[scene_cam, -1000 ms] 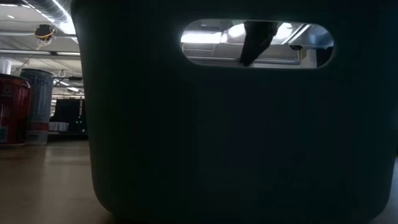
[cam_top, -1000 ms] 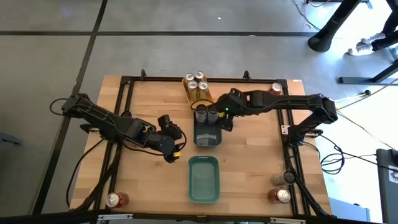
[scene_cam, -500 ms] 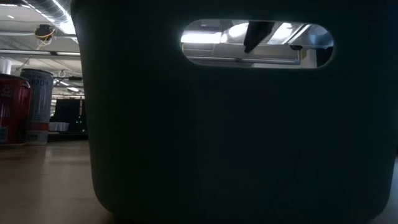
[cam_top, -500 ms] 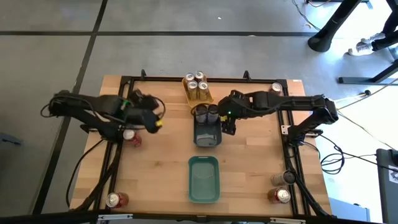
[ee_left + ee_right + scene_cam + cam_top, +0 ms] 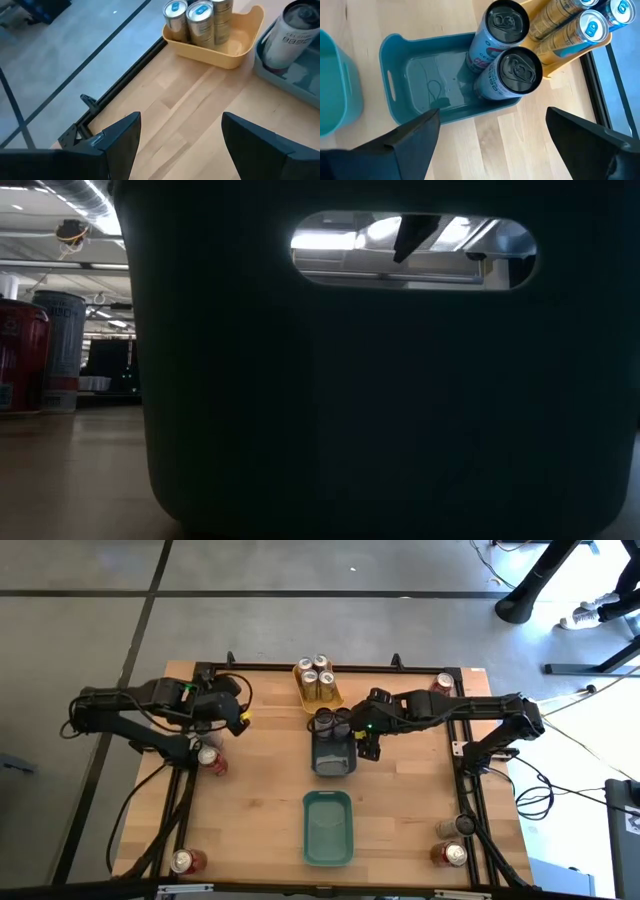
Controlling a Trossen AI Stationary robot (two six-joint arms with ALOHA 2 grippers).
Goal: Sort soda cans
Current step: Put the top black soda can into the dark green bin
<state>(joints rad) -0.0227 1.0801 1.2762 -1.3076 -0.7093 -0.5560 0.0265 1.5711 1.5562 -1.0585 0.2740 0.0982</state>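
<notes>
Two dark soda cans [image 5: 512, 50] stand upright at the far end of a teal tray [image 5: 420, 80]. Four gold cans [image 5: 318, 677] stand in the yellow tray [image 5: 227, 50] behind it. My right gripper [image 5: 492, 120] hovers open above the teal tray's right side [image 5: 352, 755], with nothing between its fingers. My left gripper [image 5: 180, 125] is open and empty above the bare wood at the table's far left [image 5: 243, 720], pointing toward the yellow tray. A red can [image 5: 208, 757] stands under the left arm.
A second teal tray [image 5: 327, 828] lies near the front edge and fills the low view. Red cans stand at the front left [image 5: 185, 861], front right [image 5: 452, 854] and far right [image 5: 444, 682], and a grey can [image 5: 463, 826] beside the front right one. A black frame [image 5: 200, 675] rims the table.
My left gripper has swung from the table's middle toward the far left corner, rising and turning, and stays open. The red can that the arm covered now shows. My right gripper has drawn back a little from the dark cans and risen slightly.
</notes>
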